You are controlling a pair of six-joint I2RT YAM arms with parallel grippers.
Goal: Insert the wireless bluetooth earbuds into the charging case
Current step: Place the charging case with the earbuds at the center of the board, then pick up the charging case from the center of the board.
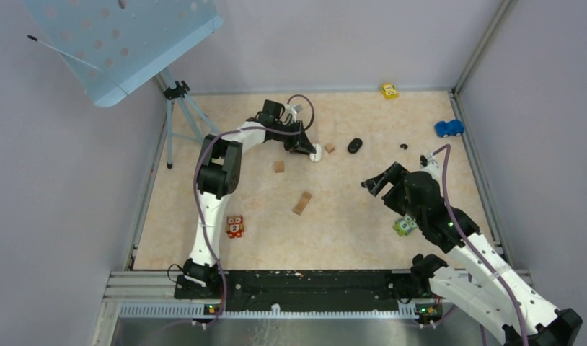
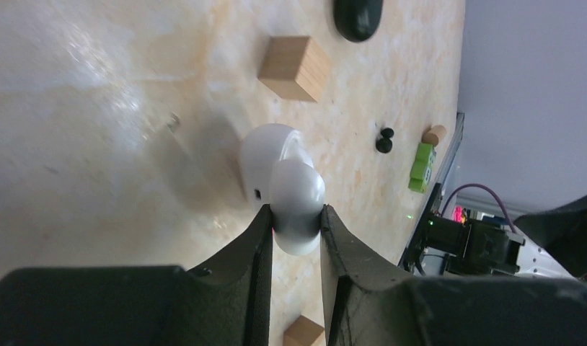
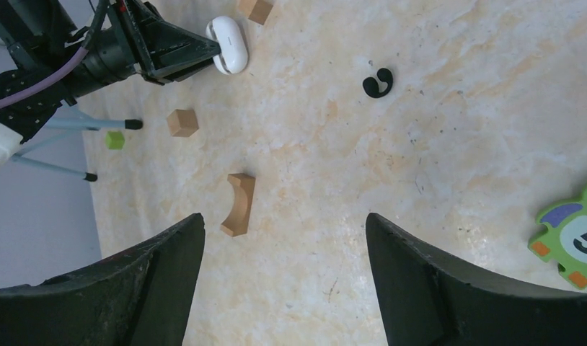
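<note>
Black earbud lies loose on the table, alone and well apart from the white charging case. No white bud shows in any view.

The case sits toward the far middle of the table. A small wooden block is just beside it, and a black oval object lies further right; what that is, cannot tell.

Left gripper: clamped on the near rounded end of the case, one finger pressed on each side. A seam runs round the shell in the right wrist view. Whether the lid is up, cannot tell.

Right gripper: jaws wide apart, nothing between them, hanging above bare table. The earbud is ahead of the jaws, not under them.

Step in hand (judgement): left arm steadies the case, right arm is on approach to pick the bud. No bud seen seated, so the task looks early.

Next move calls for:
- bringing the right gripper over the bud and lowering it
- closing across the bud's body; it is tiny and curled, and likely to skid on the smooth top
- having the lid open before insertion
</note>
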